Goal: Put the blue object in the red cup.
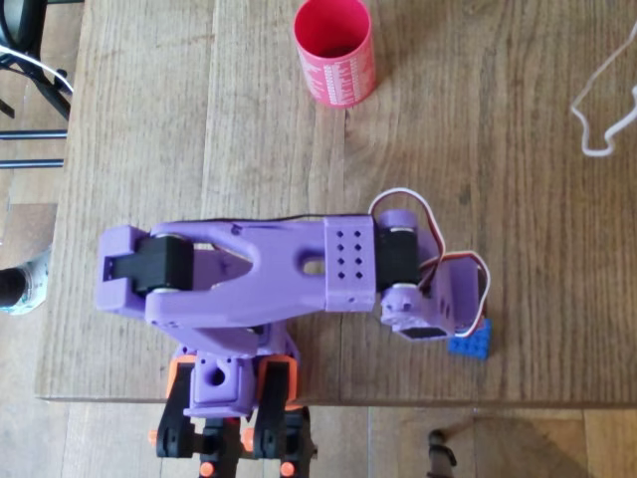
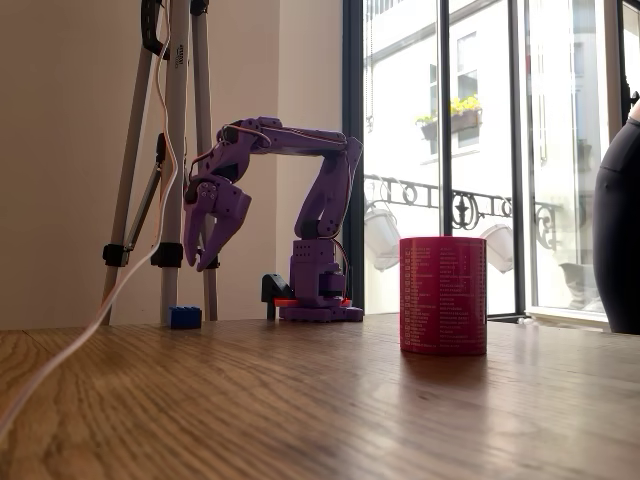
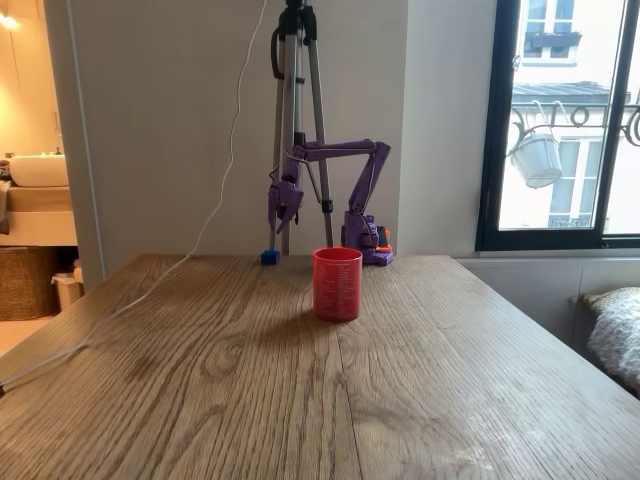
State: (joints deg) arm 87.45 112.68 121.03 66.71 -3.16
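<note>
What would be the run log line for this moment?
phase: approach | hand: open, above blue brick, not touching | blue brick: on table | red cup: upright, apart from brick

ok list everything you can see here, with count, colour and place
table: one, brown wood, under everything
cup: one, red with white print, upright and empty, far side of the table from the arm's base
brick: one, blue, on the table by its edge, under the gripper
cable: one, white, lying on the table at the right of the overhead view
tripod: one, grey, behind the table
arm: one, purple, base at the table edge
gripper: one, purple, open, hanging above the brick without touching it
</note>
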